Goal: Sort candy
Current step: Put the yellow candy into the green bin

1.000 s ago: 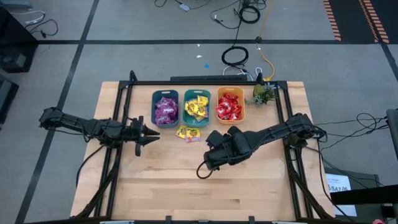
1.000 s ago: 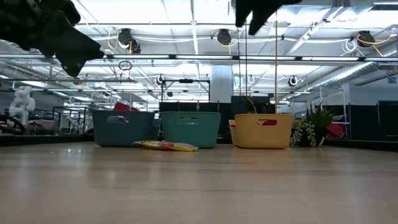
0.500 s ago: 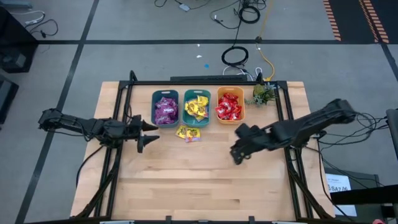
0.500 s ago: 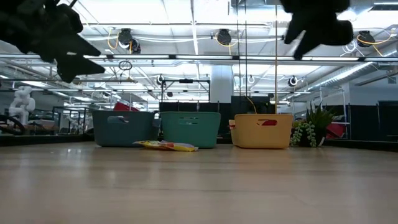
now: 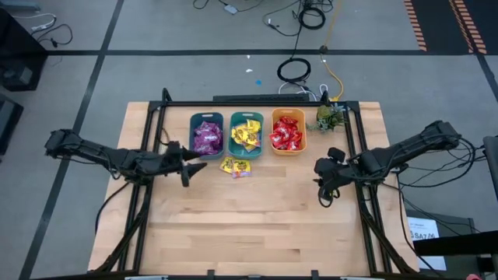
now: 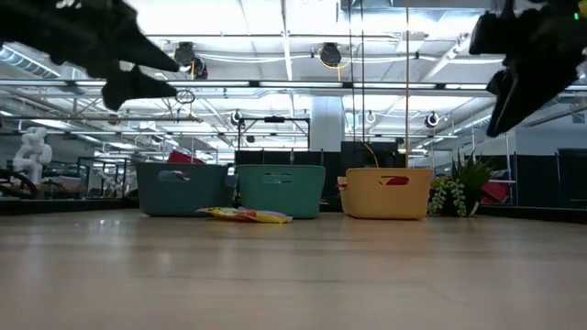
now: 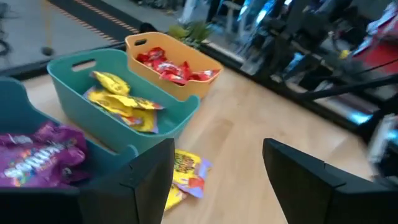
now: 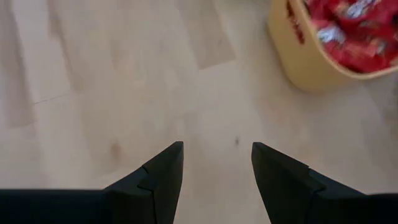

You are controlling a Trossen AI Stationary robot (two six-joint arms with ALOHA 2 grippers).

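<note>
Wooden table (image 5: 257, 225), loose candy (image 5: 235, 166) half-hidden

Robotics lab: ceiling strip lights (image 6: 275, 18), floor cables (image 5: 294, 70), equipment racks.

right tool (image 5: 324, 192) withdrew rightward; left tool (image 5: 191, 163) opened.

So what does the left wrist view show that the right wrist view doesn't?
Only the left wrist view: the purple candy, the teal bin of yellow candy, and loose packets on the table beyond the open left gripper. Only the right wrist view: the open right gripper over bare wood. Both: the orange bin of red candy.
</note>
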